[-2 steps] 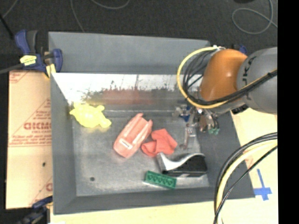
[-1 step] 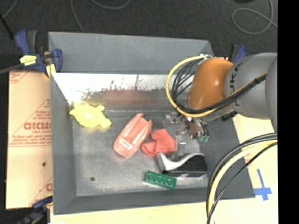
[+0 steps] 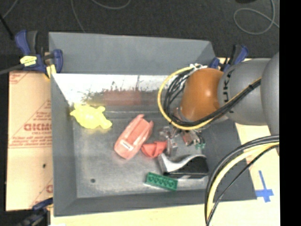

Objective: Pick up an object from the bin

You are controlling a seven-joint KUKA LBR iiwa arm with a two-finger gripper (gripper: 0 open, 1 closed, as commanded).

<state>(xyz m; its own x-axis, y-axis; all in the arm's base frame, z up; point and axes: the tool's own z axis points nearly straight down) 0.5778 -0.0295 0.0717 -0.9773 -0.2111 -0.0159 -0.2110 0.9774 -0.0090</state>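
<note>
I've got the gripper [image 3: 170, 142] down in the bin's [image 3: 94, 166] right half, and I can't tell how open it is or whether it has anything. Small red piece [image 3: 151, 149] sits right beside it on the left, pink stapler-ish thing [image 3: 133, 136] past that, black-and-white object [image 3: 186, 166] just below.

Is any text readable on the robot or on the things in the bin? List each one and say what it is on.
"K" and "U": black letters on the arm's grey housing; the rest of the word is hidden behind cables.
White label at the lower end of the pink case: too small to read.
No text seen on the yellow toy, the red piece or the green studded block.
</note>
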